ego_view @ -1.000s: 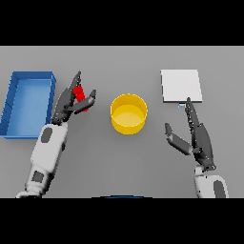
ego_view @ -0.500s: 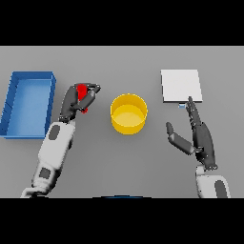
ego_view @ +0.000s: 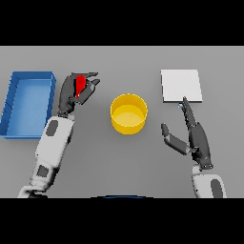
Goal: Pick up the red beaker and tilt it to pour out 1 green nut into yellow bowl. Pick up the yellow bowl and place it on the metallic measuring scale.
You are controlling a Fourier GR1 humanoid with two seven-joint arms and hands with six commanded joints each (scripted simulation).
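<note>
The left robot hand point(ego_view: 71, 93) pinches the small red beaker point(ego_view: 80, 84), left of the round yellow bowl point(ego_view: 128, 113); the right robot hand point(ego_view: 193, 136) is spread near the square metallic scale point(ego_view: 180, 86).

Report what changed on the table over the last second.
The left hand closed around the red beaker to the left of the yellow bowl. The right hand stayed open near the metallic measuring scale; bowl, scale and blue bin did not move.
</note>
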